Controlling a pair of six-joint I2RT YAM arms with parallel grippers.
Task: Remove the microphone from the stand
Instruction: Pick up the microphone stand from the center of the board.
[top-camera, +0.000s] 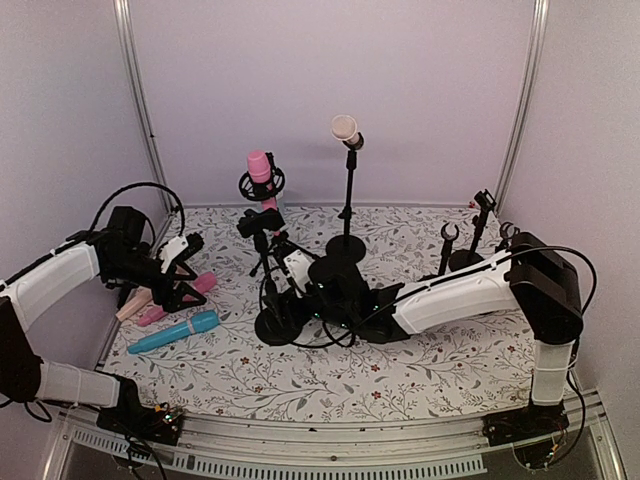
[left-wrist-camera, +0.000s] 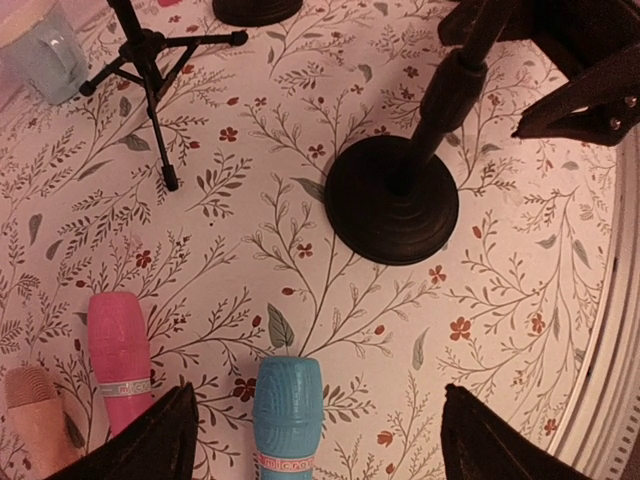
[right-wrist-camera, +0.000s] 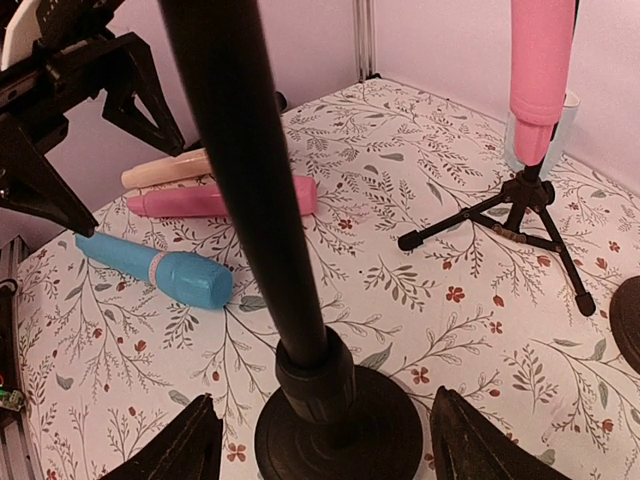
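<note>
Status: my left gripper (left-wrist-camera: 318, 400) is spread wide with nothing in it, hanging directly over the blue microphone (top-camera: 175, 332). That mic lies flat on the counter (top-camera: 400, 370), off the stand (left-wrist-camera: 392, 200), at the left side just beside a pink microphone (left-wrist-camera: 118, 350). My right gripper (right-wrist-camera: 322, 398) is also spread, fingers either side of the stand's pole low near the base. It isn't pinching the pole.

My read: the mic is down and my right gripper is closing to grip the stand's pole.
- Left: stay clear of the mic, with the fingers well above the barrel. It's round and I expect it to roll if nudged.
- Right: close evenly so both fingers grip the pole. The base looks heavy, but a hooked pole could tip it.

Orientation: the mic's long axis lies flat, running across the counter on a slight slant. The fat head end points toward the stand base and the thin tail toward the left edge.
</note>
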